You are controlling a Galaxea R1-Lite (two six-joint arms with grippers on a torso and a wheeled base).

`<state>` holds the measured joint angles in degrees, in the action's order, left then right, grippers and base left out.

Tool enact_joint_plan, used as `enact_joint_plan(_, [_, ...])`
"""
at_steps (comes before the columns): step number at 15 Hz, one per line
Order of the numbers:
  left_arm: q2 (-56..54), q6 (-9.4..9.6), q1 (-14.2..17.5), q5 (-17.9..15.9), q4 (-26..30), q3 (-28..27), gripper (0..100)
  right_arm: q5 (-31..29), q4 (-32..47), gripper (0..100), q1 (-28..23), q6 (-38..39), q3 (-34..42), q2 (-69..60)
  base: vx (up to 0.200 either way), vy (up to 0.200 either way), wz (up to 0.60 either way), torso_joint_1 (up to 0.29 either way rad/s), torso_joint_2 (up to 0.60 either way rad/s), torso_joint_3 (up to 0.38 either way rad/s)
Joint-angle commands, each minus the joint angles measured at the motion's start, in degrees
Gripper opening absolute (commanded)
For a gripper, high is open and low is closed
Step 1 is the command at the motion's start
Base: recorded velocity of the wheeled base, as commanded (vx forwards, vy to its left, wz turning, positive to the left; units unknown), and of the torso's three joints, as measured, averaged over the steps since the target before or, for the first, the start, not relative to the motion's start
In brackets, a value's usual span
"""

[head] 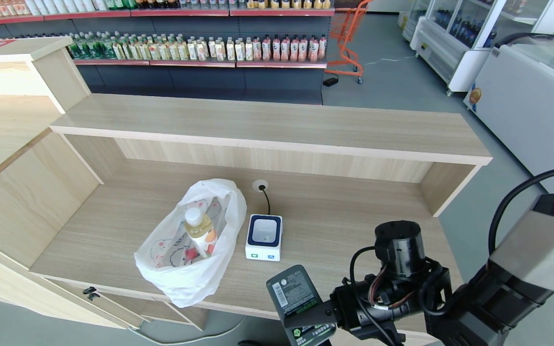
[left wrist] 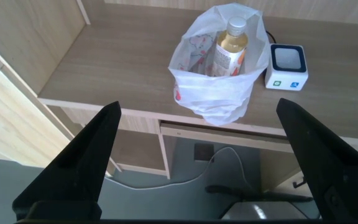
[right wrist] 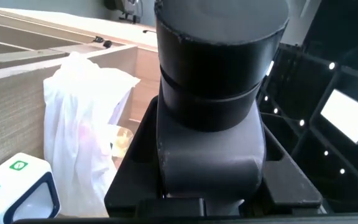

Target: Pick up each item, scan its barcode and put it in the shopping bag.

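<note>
A white plastic shopping bag (head: 190,240) stands open on the lower wooden counter with a yellow drink bottle (head: 200,229) upright inside it. Just right of the bag sits the white barcode scanner (head: 263,237) with its dark window facing up. My right gripper (head: 313,317) is shut on a dark grey bottle (head: 295,295), barcode label up, held off the counter's front edge, in front of the scanner. My left gripper (left wrist: 199,109) hangs open and empty, below and in front of the counter, facing the bag (left wrist: 213,81) and the scanner (left wrist: 286,66).
The lower counter (head: 354,216) lies under a raised wooden shelf (head: 267,125) with side walls left and right. A cable runs from the scanner to a hole (head: 260,185) at the back. Store shelves, an orange trolley and freezers stand behind.
</note>
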<state>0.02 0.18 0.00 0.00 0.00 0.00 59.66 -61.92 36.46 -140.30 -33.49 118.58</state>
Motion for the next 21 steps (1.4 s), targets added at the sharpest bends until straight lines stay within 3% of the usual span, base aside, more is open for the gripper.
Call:
enact_joint_plan(1, [0.0, -0.01, 0.0, 0.0, 0.0, 0.0, 100, 0.0, 0.0, 0, 0.0, -0.1, -0.1, 0.2, 0.0, 0.0, 0.0, 0.0, 0.0, 0.0])
enact_joint_plan(6, [0.0, -0.01, 0.0, 0.0, 0.0, 0.0, 100, 0.0, -0.3, 0, -0.5, 0.5, -5.5, 1.0, 0.0, 0.0, 0.0, 0.0, 0.0, 0.0])
enact_joint_plan(14, [0.0, -0.01, 0.0, 0.0, 0.0, 0.0, 100, 1.7, 0.0, 0, -0.6, 2.2, -5.1, 0.7, 0.0, 0.0, 0.0, 0.0, 0.0, 0.0])
enact_joint_plan(17, [0.0, -0.01, 0.0, 0.0, 0.0, 0.0, 100, 0.7, -0.3, 0, -0.7, 16.6, -2.6, -9.7, 0.0, 0.0, 0.0, 0.0, 0.0, 0.0])
enact_joint_plan(19, [0.0, -0.01, 0.0, 0.0, 0.0, 0.0, 100, -11.6, -0.3, 0, -3.9, 34.4, 2.7, -26.1, 0.0, 0.0, 0.0, 0.0, 0.0, 0.0])
enact_joint_plan(21, [0.0, -0.01, 0.0, 0.0, 0.0, 0.0, 100, -18.9, 0.8, 0, -11.5, 43.7, 9.8, -37.4, 0.0, 0.0, 0.0, 0.0, 0.0, 0.0])
